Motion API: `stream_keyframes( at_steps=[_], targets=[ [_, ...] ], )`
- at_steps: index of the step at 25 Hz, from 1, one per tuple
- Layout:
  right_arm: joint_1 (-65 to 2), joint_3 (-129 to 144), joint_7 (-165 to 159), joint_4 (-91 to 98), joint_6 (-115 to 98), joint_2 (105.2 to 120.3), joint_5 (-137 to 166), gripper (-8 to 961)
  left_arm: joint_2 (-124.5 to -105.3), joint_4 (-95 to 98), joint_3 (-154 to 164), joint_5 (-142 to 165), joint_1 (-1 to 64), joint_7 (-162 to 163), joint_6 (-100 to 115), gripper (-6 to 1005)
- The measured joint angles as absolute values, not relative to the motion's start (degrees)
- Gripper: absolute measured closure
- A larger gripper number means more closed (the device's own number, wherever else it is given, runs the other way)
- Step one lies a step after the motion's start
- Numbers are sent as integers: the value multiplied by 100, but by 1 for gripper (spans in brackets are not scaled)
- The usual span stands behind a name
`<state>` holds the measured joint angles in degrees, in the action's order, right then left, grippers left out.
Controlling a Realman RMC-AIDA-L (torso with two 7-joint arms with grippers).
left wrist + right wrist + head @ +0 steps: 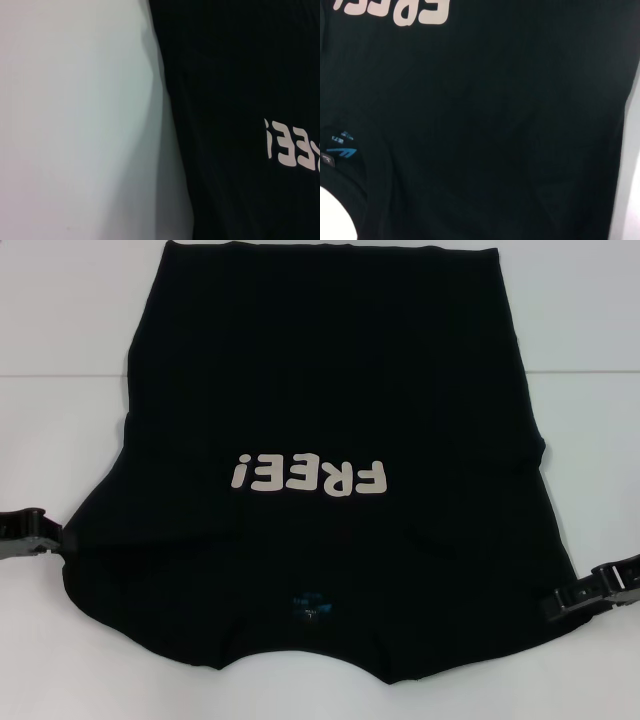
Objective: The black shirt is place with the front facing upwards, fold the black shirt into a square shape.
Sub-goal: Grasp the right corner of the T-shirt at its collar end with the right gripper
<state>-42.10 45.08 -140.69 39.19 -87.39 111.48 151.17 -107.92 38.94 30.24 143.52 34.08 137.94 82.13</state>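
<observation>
The black shirt [330,390] lies flat and front up on the white table [60,340], hem at the far side, collar toward me. Its cream "FREE!" letters [308,476] read upside down from the head view, and the small blue neck label [310,605] shows near the collar. My left gripper [45,532] sits a little above the table at the tip of the left sleeve. My right gripper [575,598] sits at the tip of the right sleeve. The left wrist view shows the black shirt [240,75] beside bare table [75,125]. The right wrist view is filled by the black shirt [495,125] and its neck label [340,150].
A faint seam [580,371] runs across the table behind the shirt's middle. White tabletop shows on both sides of the shirt and along the near edge under the collar.
</observation>
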Motion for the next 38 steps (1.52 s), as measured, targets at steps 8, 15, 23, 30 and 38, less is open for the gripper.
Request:
stream_keyframes(
  at_steps=[8,15,23,30,38],
  targets=[
    [-4172,4511,-14071,3919,-8733,11127,15117,55,-10810,3894,3024,14352,3410,13782,8234,971],
    [-4200,4567,-14067,3920,-8733,11170,15117,56,-10813,3894,3023,14352,3410,13769,8254,969],
    [-4222,4652,-14062,3920,-8685,11247,15117,55,-10809,3893,3023,14352,3405,13755,8254,967],
    [-4292,4680,-14052,3920,-8682,11332,15115,56,-10809,3893,3023,14352,3401,13746,8253,964],
    [-4399,4728,-13987,3920,-8672,11439,15105,58,-10809,3893,3023,14352,3401,13746,8258,962]
  ],
)
